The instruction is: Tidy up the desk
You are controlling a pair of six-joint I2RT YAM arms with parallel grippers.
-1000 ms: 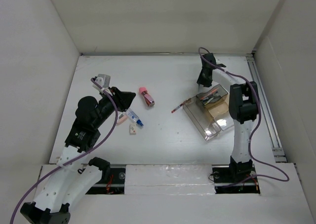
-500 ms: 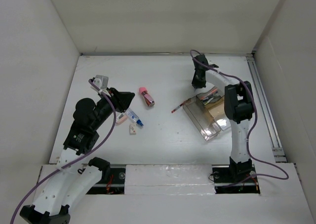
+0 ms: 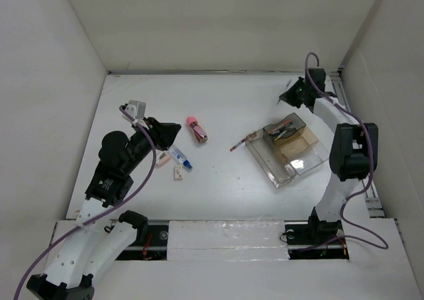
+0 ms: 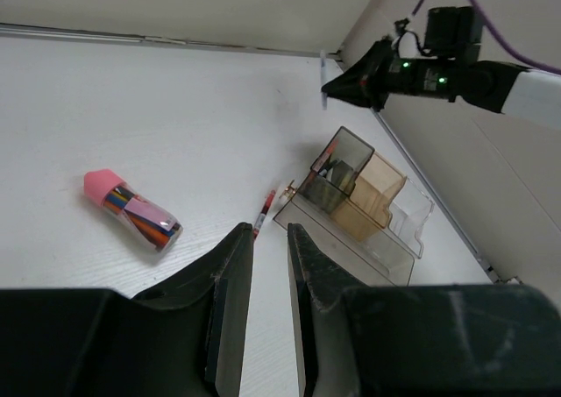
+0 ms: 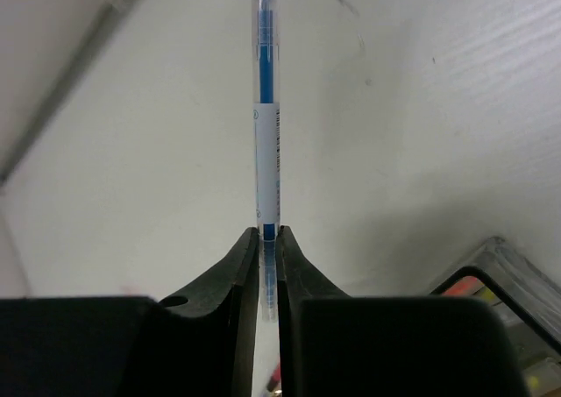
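The white desk (image 3: 225, 101) holds scattered items. My right gripper (image 3: 289, 96) is at the far right back, above the desk, shut on a thin blue-and-white pen (image 5: 266, 134) that sticks out past the fingertips (image 5: 250, 239). It also shows in the left wrist view (image 4: 337, 83). My left gripper (image 3: 173, 133) hovers at the left with its jaws a little apart and nothing between them (image 4: 269, 239). A pink-capped tube (image 3: 197, 129) of coloured pieces and a red pen (image 3: 240, 143) lie mid-desk.
A clear compartment tray (image 3: 285, 155) with pens in its back section stands right of centre. A blue-and-white item (image 3: 180, 158), a small white block (image 3: 177, 173) and a pink item (image 3: 162, 158) lie by my left gripper. A metal rail (image 3: 354, 138) runs along the right edge.
My right arm has risen from the desk behind the tray's left corner, carrying the pen. My left arm has barely moved.
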